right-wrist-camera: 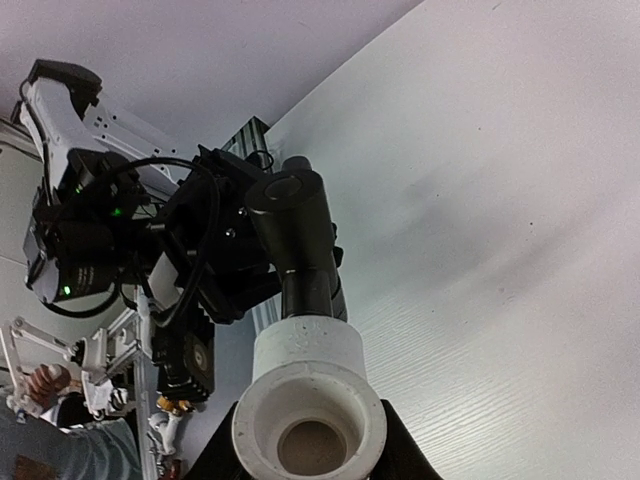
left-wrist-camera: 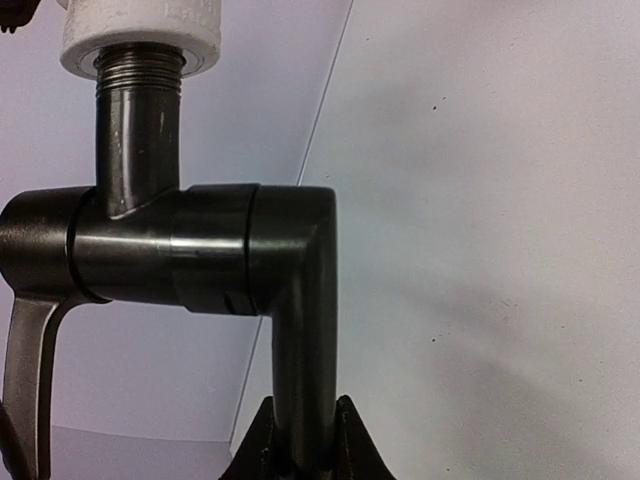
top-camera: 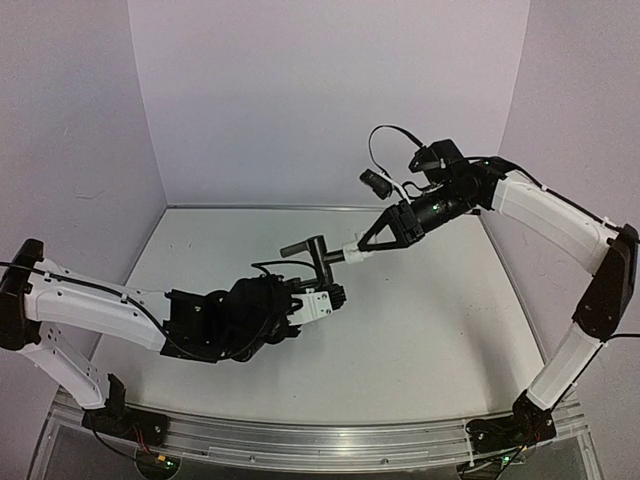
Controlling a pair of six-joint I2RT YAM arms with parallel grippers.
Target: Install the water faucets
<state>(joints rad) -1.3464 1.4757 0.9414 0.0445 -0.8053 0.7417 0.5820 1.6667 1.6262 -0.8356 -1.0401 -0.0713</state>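
Nearest the bases, the left gripper [top-camera: 328, 292] is clamped on the lower leg of the black pipe [top-camera: 321, 258] and holds it upright above the table [top-camera: 430, 330], about mid-table. Just beyond and to the right, the white fitting [top-camera: 350, 253] sits on the end of the pipe's side stub. It is pinched in the right gripper [top-camera: 368, 245], which reaches in from the far right. Both arms meet at this joint, and the left, the nearer one, looks to be the holder.

What matters is axis on axis. The pipe's threaded stub [left-wrist-camera: 140, 68] points right and far, toward the right gripper, and the fitting's bore must run in line with it. The next move is probably to turn the fitting down the thread, which allows no tilt.

The left wrist view shows what the overhead one cannot: the stub enters the fitting [left-wrist-camera: 140, 30] with a few threads bare, so it does not look fully seated. The right wrist view looks into the fitting's open back end [right-wrist-camera: 305, 400], with the pipe [right-wrist-camera: 300, 225] straight beyond. That suggests good alignment, though the thread is hidden there.
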